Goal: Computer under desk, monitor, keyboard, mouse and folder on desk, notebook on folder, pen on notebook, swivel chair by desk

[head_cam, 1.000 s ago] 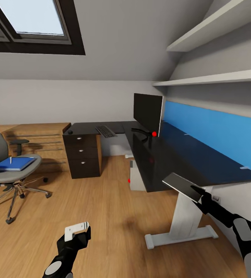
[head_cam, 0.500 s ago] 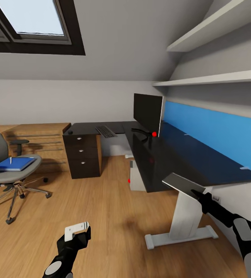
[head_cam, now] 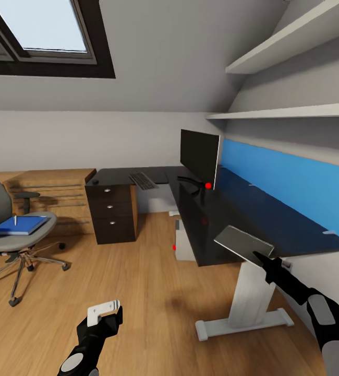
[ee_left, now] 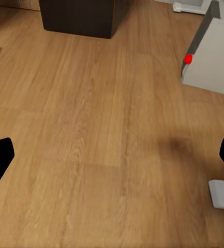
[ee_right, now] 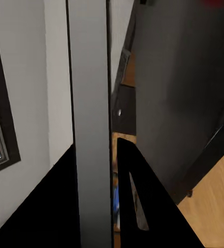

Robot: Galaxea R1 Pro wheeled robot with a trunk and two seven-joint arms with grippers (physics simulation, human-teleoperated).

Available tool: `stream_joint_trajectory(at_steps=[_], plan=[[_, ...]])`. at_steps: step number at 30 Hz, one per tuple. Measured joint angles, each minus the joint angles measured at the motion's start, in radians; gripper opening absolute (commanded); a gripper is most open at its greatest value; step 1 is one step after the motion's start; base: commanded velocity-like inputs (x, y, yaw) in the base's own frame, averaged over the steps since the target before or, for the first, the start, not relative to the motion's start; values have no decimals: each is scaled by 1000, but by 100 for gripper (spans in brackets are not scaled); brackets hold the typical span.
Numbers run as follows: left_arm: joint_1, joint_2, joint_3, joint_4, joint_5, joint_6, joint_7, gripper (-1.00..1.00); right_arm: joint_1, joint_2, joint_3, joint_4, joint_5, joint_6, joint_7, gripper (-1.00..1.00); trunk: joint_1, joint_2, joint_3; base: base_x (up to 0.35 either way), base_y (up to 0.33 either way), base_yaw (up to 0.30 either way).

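The thin light grey rectangular notebook (head_cam: 243,242) has risen since a second ago and now hangs above the near edge of the long black-topped desk (head_cam: 227,214), pinched at its near corner by the black right gripper (head_cam: 260,258), whose fingers (ee_right: 135,206) press its faces. The left gripper (head_cam: 104,314) hovers low over the wood floor (ee_left: 101,129), fingers spread apart. At far left, the flat bright blue folder (head_cam: 19,225) lies on the grey padded swivel chair (head_cam: 13,237).
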Motion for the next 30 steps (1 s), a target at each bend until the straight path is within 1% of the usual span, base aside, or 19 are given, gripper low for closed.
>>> stream_joint_trajectory(at_steps=[10,16,19,21,22,23,25,27,28,30], plan=[[0,0,0,0,0,0,0,100,0,3,1,0,1,0,8,-100,-38,70,31,0,0,0],[0,0,0,0,-1,1,0,100,0,14,3,0,2,0,8,-100,-61,112,51,0,0,39],[0,-1,0,3,0,1,0,100,0,29,9,-2,7,-2,8,-100,-61,112,54,0,0,144],[0,-1,-1,9,0,1,0,100,0,36,23,-3,8,-4,7,-100,-61,112,56,0,0,164],[0,-1,-1,13,-1,1,0,100,0,39,37,-3,10,-5,6,-100,-61,112,57,0,0,173],[0,-1,-2,17,-1,1,0,100,0,44,62,-3,13,-8,6,-100,-61,112,59,0,0,174],[0,-1,-3,20,-2,1,0,100,0,48,84,-5,11,-9,6,-100,-61,112,61,0,3,176],[0,-2,-4,36,-2,0,-2,100,0,80,140,-54,7,-20,6,-100,-62,112,64,82,145,177],[0,-2,-4,37,-2,0,-3,100,0,84,148,-60,17,-27,5,-100,-62,112,65,120,197,177],[0,-2,-4,38,-2,0,-3,100,0,93,171,-71,18,-29,5,-100,-62,112,67,139,221,167]])
